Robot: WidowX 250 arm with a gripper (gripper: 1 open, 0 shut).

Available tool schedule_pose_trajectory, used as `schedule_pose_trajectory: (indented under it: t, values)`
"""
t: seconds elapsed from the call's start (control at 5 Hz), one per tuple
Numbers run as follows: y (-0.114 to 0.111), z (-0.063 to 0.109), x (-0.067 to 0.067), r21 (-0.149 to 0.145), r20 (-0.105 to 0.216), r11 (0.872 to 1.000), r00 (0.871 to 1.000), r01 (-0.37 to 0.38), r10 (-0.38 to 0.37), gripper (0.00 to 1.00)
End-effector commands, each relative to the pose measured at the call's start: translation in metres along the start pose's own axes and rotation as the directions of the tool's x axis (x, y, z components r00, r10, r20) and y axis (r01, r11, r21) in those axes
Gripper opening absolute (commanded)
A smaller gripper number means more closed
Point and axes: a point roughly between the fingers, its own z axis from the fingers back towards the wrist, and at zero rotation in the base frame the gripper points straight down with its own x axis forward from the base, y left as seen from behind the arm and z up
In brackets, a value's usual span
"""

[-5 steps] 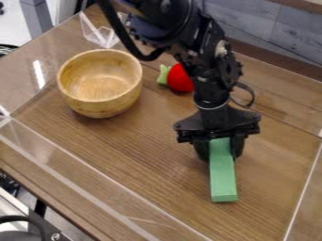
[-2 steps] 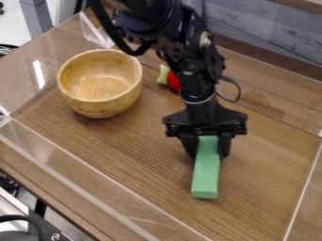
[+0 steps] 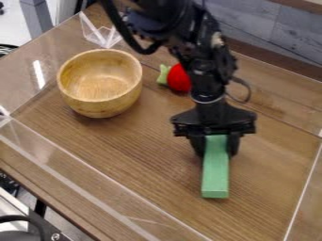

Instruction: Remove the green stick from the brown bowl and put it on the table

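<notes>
While the gripper [image 3: 217, 141] pointed almost straight down, its fingers were closed on the upper end of the green stick [image 3: 217, 175], pinching the bar across its flat sides. That stick lay well clear of the brown bowl [image 3: 101, 82], off to the right and nearer the camera, with its free end reaching away from the bowl toward the front of the table [image 3: 113, 160]. It looked to be resting on the wood, or very close to it; whether its whole underside touched could not be told from this view. The bowl itself stood empty, its pale inside showing nothing in it.

Gripping the bar at one end rather than the middle probably let the far end settle first and left the fingers room above the tabletop. A red ball [image 3: 182, 78] with a small green leaf sat just to the right of the bowl, behind the arm, apart from the stick. By the look of things, the removal was done and only the release remained.
</notes>
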Motion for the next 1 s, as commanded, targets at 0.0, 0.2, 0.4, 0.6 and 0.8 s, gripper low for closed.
schedule_pose_trajectory:
  t: [0.0,0.2,0.4,0.6,0.8]
  values:
    - [-0.005,0.008,0.01,-0.022,0.026,1.0,0.999,0.022,-0.021,0.0]
    - [-0.005,0.008,0.01,-0.023,0.021,0.999,0.999,0.045,-0.045,0.0]
    - [-0.002,0.014,0.008,-0.031,0.024,0.999,0.999,0.045,-0.044,0.0]
    - [-0.001,0.028,0.005,-0.038,0.028,0.999,0.999,0.037,-0.036,0.0]
    - [0.003,0.042,0.003,-0.043,0.031,0.999,0.999,0.022,-0.021,0.0]
